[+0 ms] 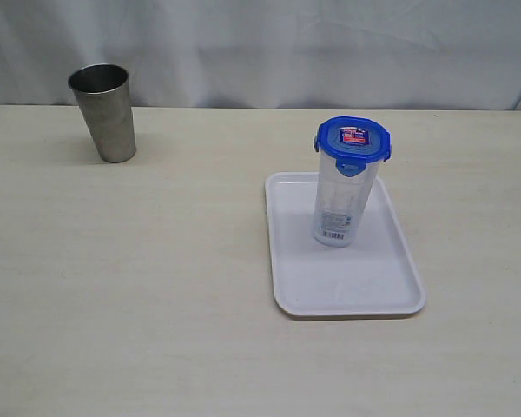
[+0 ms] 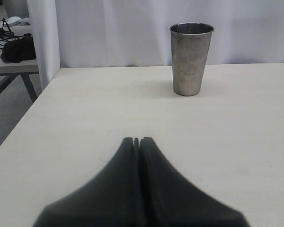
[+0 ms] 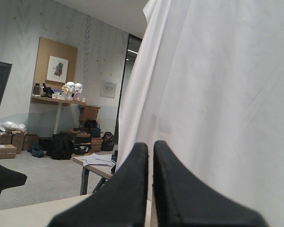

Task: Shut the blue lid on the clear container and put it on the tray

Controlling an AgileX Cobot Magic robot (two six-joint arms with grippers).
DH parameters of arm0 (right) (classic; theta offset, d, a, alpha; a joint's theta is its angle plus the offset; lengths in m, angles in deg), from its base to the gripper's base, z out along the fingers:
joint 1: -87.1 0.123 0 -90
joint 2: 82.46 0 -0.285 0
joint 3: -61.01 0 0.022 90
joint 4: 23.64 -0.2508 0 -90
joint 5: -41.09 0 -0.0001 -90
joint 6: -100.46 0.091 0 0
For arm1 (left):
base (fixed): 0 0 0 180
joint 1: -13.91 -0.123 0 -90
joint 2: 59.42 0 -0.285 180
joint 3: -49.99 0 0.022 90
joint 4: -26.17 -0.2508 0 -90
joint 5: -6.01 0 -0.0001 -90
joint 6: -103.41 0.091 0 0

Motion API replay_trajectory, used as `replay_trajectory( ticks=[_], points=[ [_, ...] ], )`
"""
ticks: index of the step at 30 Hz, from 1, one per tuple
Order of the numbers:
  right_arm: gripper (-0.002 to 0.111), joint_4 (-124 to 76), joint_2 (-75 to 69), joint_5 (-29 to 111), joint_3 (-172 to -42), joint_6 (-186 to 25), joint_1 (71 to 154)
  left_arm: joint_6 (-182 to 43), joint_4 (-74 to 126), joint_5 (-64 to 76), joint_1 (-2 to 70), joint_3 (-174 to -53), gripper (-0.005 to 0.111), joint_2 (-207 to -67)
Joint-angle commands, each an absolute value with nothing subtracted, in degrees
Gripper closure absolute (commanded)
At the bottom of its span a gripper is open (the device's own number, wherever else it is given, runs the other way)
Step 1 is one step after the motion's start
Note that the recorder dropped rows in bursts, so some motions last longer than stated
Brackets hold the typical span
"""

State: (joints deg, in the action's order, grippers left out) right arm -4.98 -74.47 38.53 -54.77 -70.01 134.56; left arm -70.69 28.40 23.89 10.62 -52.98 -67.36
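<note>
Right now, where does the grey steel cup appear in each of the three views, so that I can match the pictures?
Exterior view: the steel cup stands upper left on the table, near its far edge.
Left wrist view: the steel cup stands upright on the table, beyond the left gripper.
Right wrist view: only a thin sliver of it shows, low between the gripper's fingers.
Shared landmark: the white curtain behind the table, in all three views.

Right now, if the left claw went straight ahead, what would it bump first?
Likely the curtain behind the table. The left claw points past the cup, which stands off to one side, and the table ahead looks free. Depth is hard to judge.
</note>
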Motion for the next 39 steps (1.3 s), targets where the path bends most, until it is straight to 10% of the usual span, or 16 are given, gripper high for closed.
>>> replay_trajectory(
  ticks=[1,22,39],
  points=[
    [0.104,-5.19,-74.67,38.33,-54.51,-69.87,134.25,-71.03,28.31,23.64,10.36,-52.8,0.107,-67.2],
    [0.104,-16.98,-74.67,20.54,-45.25,-80.98,132.32,-70.92,28.31,23.64,10.36,-52.8,0.107,-67.2],
    [0.104,-21.67,-74.67,23.52,-41.78,-81.22,96.91,-70.92,28.31,23.64,10.36,-52.8,0.107,-67.2]
  ],
)
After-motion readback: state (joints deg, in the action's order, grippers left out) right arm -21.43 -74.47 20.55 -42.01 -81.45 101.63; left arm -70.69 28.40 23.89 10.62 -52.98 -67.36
